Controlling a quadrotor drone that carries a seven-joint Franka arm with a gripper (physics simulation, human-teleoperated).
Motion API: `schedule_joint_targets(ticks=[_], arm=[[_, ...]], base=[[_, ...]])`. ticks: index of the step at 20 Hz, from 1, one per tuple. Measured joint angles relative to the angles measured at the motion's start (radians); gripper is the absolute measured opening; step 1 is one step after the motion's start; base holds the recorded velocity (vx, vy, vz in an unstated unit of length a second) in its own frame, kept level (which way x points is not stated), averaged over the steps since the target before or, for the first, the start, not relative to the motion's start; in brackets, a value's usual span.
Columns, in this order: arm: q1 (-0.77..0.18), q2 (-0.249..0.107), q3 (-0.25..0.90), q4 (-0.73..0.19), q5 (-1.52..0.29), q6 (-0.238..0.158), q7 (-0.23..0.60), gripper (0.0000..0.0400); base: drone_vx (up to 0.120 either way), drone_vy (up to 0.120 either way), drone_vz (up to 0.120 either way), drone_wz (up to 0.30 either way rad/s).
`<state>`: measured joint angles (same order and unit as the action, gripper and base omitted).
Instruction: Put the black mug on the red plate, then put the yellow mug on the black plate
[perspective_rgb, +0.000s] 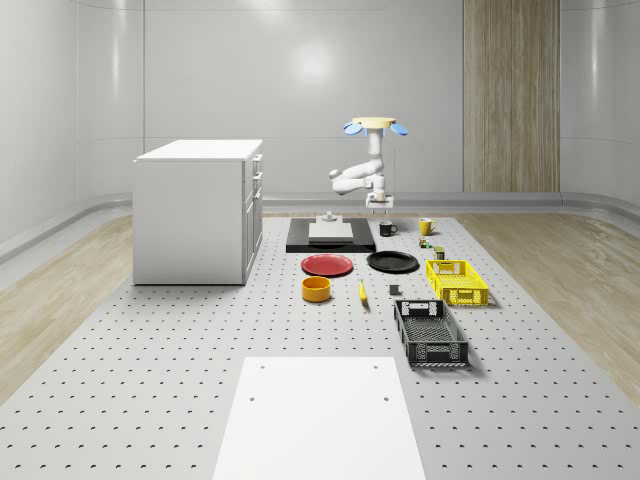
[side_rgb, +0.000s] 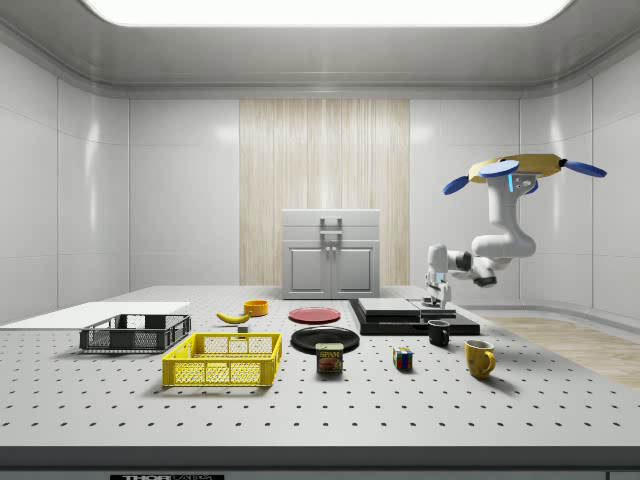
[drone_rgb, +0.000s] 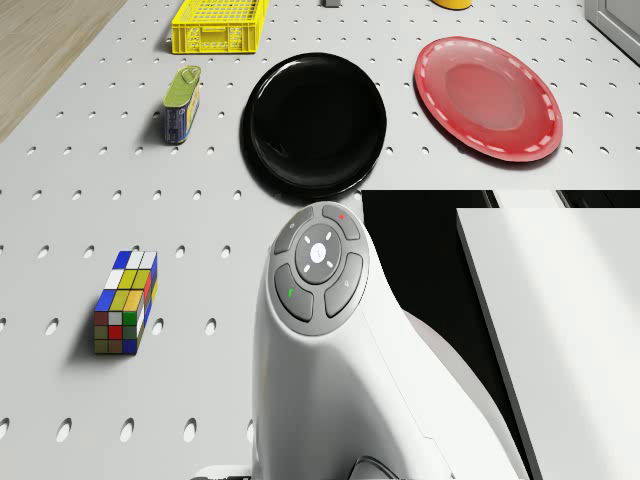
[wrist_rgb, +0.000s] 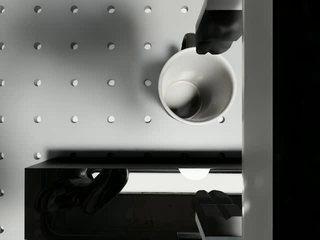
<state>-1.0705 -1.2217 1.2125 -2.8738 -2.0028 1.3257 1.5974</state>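
Drone (perspective_rgb: 372, 125) hovering at upper centre of the whole-scene view, arm bent downward. Gripper (perspective_rgb: 378, 206) hangs just above the black mug (perspective_rgb: 387, 229), fingers (wrist_rgb: 218, 31) spread wide and empty; the mug stands upright on the table (perspective_rgb: 180, 360), behind the black plate (perspective_rgb: 393, 262).

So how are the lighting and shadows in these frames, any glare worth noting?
Whole-scene view: soft, even light, a bright glare patch on the back wall, faint shadows under the crates. Side view: a ceiling light panel is blown out white. Drone view: the black plate and red plate carry mild sheen. Wrist view: a dark shadow spreads over the table beside the black mug.
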Motion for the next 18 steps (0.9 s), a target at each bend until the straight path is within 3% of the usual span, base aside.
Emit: schedule_joint_targets(ticks=[12, 18], arm=[[-0.011, -0.066, -0.14, 0.05, -0.121, 0.122, -0.01, 0.04], [-0.045, -0.064, -0.162, 0.093, -0.146, 0.15, -0.009, 0.04]], base=[[0.0, 0.0, 0.0, 0.0], [0.0, 0.0, 0.0, 0.0]])
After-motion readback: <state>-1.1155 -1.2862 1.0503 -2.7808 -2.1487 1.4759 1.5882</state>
